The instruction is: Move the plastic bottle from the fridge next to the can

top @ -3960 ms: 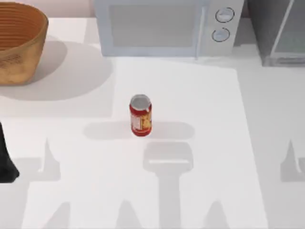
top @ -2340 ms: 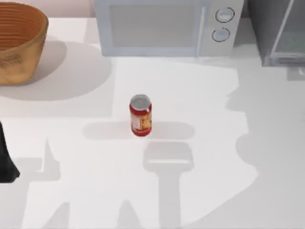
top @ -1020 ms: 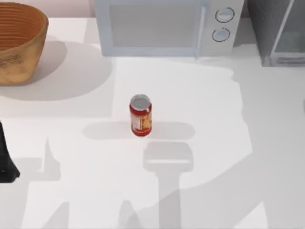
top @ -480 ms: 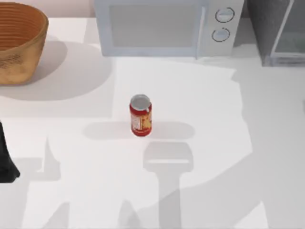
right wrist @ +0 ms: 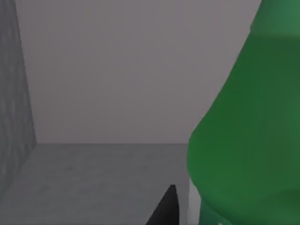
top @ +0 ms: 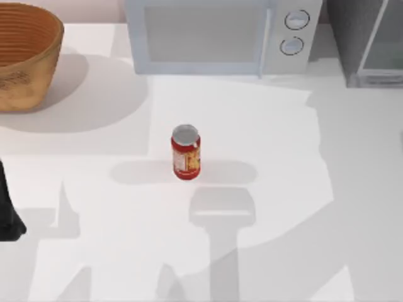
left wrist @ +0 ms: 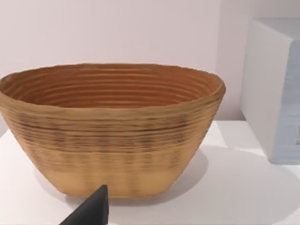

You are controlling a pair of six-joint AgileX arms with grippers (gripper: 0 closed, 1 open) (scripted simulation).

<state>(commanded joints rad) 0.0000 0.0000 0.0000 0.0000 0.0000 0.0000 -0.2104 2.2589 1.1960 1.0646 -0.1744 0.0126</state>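
Note:
The red can (top: 186, 152) stands upright near the middle of the table. The dark grey fridge (top: 352, 38) sits at the back right corner, its pale door panel (top: 384, 47) in a light frame. In the right wrist view the green plastic bottle (right wrist: 248, 136) looms very close, standing on the fridge's grey inner floor (right wrist: 93, 183) in front of its back wall. A dark tip of my right gripper (right wrist: 166, 210) sits just beside the bottle's body. My left arm (top: 6, 214) is parked at the table's left edge.
A light-grey microwave (top: 214, 34) with two knobs stands at the back centre. A woven basket (top: 25, 53) sits at the back left, and the left wrist view faces the basket (left wrist: 112, 131). The right arm's shadow lies over the table's right side.
The right arm's shadow has spread over the right side of the table since the earliest frame and has barely shifted in the last second. The can and left arm have stayed put.

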